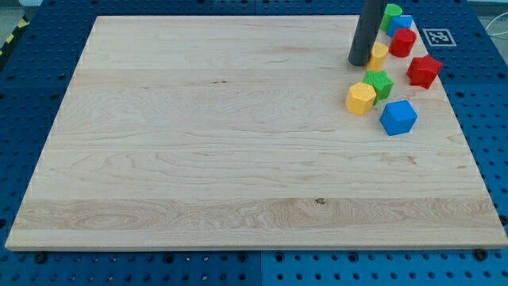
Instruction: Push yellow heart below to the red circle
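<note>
My tip (359, 63) rests on the board near the view's top right. It touches the left side of a small yellow block (380, 56), partly hidden by the rod; its shape is unclear. Just right of and above that block sits a red rounded block (402, 41), apparently the red circle. A second yellow block (360, 98), chunky and angular, lies below my tip, touching a green star (380, 83).
A red star (423, 71) lies at the right. A blue block (398, 117) sits below the green star. A green block (392, 13) and a blue block (406, 22) stand at the top edge. The board's right edge (468, 143) is close.
</note>
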{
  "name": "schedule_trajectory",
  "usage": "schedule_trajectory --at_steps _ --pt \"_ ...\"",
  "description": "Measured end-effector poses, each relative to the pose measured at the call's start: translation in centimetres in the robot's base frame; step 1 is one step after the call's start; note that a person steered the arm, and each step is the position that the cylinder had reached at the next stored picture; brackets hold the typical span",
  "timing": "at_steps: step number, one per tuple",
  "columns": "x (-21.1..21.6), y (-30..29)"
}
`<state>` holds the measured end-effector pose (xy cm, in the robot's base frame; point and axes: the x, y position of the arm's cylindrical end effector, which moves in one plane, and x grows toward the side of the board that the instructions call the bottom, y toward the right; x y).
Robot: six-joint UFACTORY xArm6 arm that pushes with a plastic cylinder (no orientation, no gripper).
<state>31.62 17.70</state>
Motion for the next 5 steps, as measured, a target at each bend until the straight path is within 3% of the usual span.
schedule_trajectory --at_steps 5 --pt "-0.8 2.4"
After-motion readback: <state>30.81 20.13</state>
